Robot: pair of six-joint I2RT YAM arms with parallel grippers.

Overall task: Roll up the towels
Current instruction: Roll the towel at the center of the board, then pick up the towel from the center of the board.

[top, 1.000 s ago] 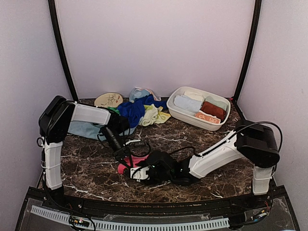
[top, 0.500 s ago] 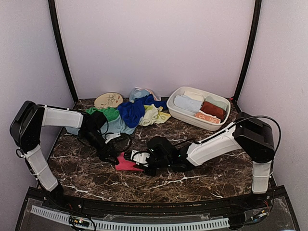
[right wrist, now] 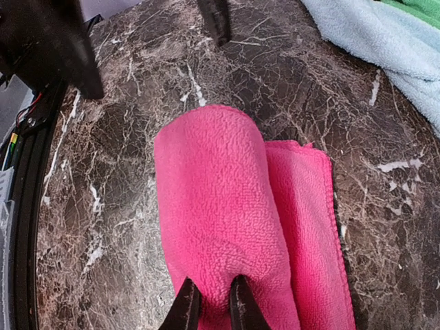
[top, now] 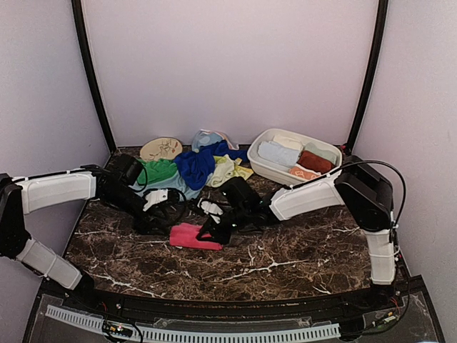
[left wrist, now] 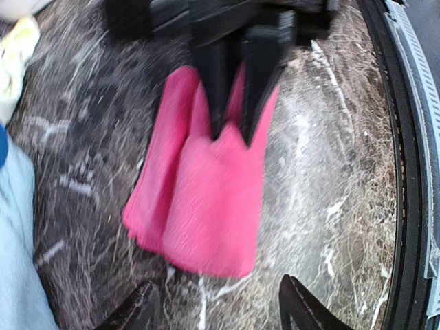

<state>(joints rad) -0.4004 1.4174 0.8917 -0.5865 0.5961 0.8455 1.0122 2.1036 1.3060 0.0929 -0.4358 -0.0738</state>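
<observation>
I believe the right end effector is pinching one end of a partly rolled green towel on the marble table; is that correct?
Not quite: the towel is pink, not green. The right wrist view shows the right end effector pinching one end of the partly rolled pink towel on the marble table.

Left arm (top: 57,189), right arm (top: 307,196): white shells, black joints; right tool (right wrist: 212,289) black.

The left gripper (left wrist: 220,304) has backed off the pink towel (right wrist: 218,206), now pinched by the right gripper (right wrist: 213,302).
</observation>
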